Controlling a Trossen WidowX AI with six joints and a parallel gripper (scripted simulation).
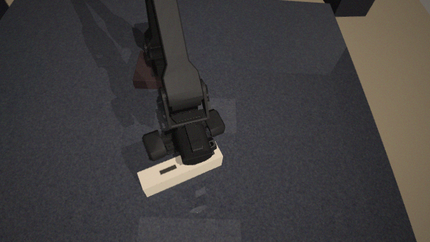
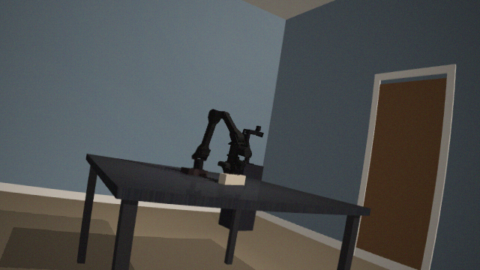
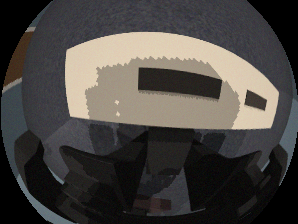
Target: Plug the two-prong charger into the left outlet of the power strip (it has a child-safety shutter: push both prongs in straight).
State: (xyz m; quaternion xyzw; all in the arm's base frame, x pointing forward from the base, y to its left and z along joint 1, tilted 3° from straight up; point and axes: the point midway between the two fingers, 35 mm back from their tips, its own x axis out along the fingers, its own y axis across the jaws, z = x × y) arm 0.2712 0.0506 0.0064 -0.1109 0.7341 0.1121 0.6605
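The cream power strip lies on the table. Its top shows a long dark recess and a smaller dark recess in the wrist view; the top view shows one. My gripper points down at the strip, shut on the dark charger, whose block shows between the fingers at the strip's near edge. The arm's wrist covers the strip's right part in the top view and hides the fingertips. The prongs are hidden, and I cannot tell whether they touch the strip.
The dark table carries the arm's reddish base behind the gripper. A shadow falls across the strip's middle in the wrist view. A dark box stands beyond the table's edge.
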